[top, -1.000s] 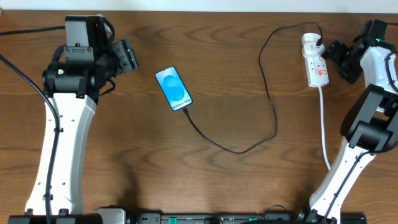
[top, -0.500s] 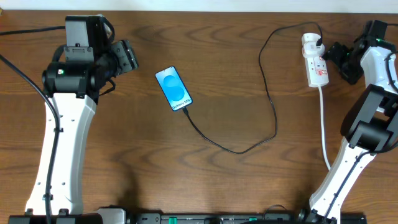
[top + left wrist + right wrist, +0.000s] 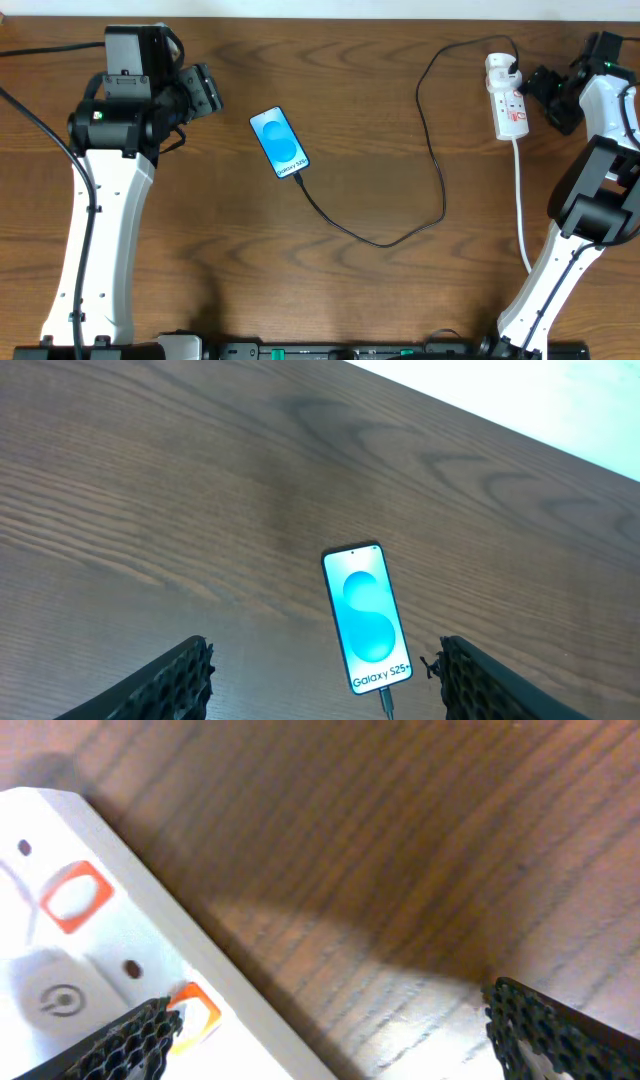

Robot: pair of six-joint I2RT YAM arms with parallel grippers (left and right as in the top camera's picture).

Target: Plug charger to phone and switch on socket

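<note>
1. The left gripper point(image 3: 205, 90) hangs open over the far left of the wooden table point(image 3: 350, 60). The left wrist view shows it point(image 3: 325, 685) with fingers wide apart and nothing between them.
2. The right gripper point(image 3: 535, 85) is at the far right. Its own camera shows it point(image 3: 345, 1035) spread open and holding nothing. The left fingertip point(image 3: 140, 1040) overlaps the edge of the power strip point(image 3: 90, 950), but I cannot tell whether it touches.
3. Only the left wrist view makes the "Galaxy S25+" text on the phone point(image 3: 367, 618) readable. It also shows the black connector point(image 3: 386, 705) meeting the phone's bottom edge.
4. Only the right wrist view shows the strip's orange-red switch frames point(image 3: 75, 895) up close. The plug is outside that view.
5. Only the overhead view shows the whole charger cable point(image 3: 440, 170). It runs from the phone point(image 3: 279, 143), bows toward the near side, then climbs to a black plug point(image 3: 512, 68) seated at the far end of the power strip point(image 3: 505, 98).
6. The phone lies face up, well to the right of the left gripper and slightly nearer.
7. The power strip lies just left of the right gripper, and its thick white cord point(image 3: 520, 200) trails toward the near edge.
</note>
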